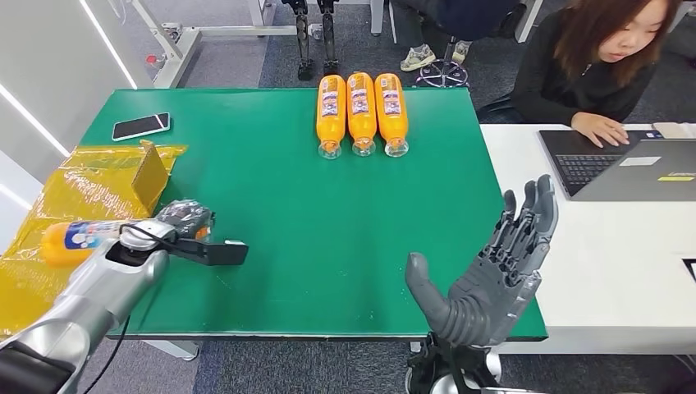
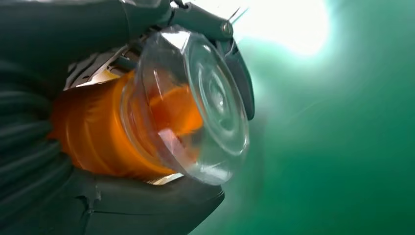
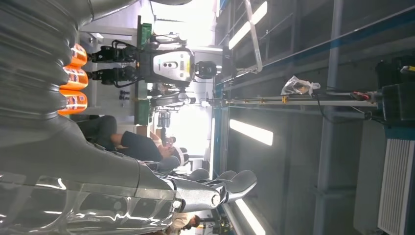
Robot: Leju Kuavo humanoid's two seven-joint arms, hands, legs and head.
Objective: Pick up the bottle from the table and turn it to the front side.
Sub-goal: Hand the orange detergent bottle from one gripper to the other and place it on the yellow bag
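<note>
Bottle [image 2: 147, 132] in our left hand's [image 1: 176, 226] grip may slip at table [image 1: 345, 246] level; right hand [image 1: 492, 271] idles open.

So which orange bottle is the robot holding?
The bottle at the table's left edge, over the yellow plastic sheet, gripped by the left hand. The three other bottles lie side by side at the far edge, untouched.
</note>
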